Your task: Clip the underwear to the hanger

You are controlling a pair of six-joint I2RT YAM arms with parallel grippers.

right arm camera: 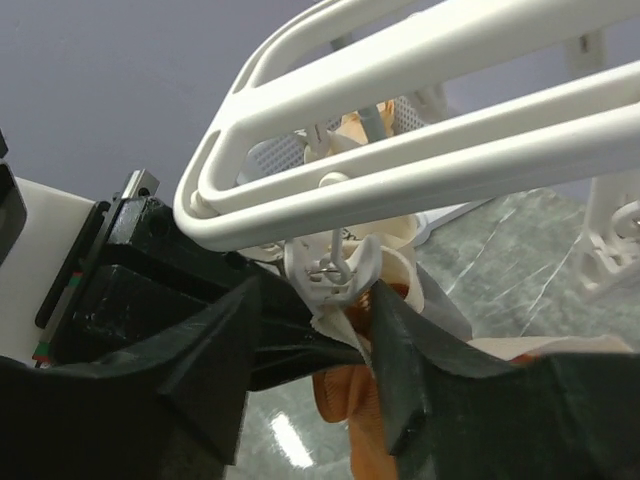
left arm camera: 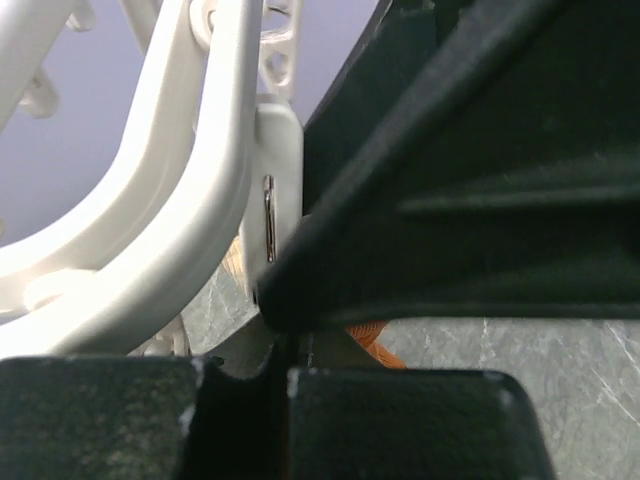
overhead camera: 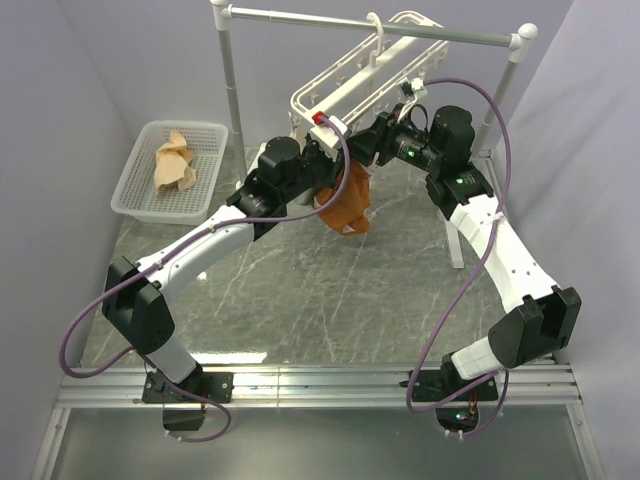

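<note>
The white hanger (overhead camera: 345,85) hangs from the rail; it also shows in the left wrist view (left arm camera: 190,200) and the right wrist view (right arm camera: 430,120). The rust-orange underwear (overhead camera: 345,208) dangles under its near end. My left gripper (overhead camera: 322,170) is shut on the underwear's beige waistband, holding it up at a small white clip (right arm camera: 335,272). A strip of orange fabric (left arm camera: 368,342) shows past the left gripper (left arm camera: 287,385). My right gripper (right arm camera: 315,300) is open with the clip between its fingers; the right finger (right arm camera: 410,370) touches the clip. Orange fabric (right arm camera: 345,400) hangs below.
A grey metal rail (overhead camera: 400,28) on white posts stands at the back. A white mesh basket (overhead camera: 140,205) with light tan cloth (overhead camera: 175,162) sits at the back left. Grey marble table (overhead camera: 300,300). More clips (right arm camera: 610,240) dangle from the hanger on the right.
</note>
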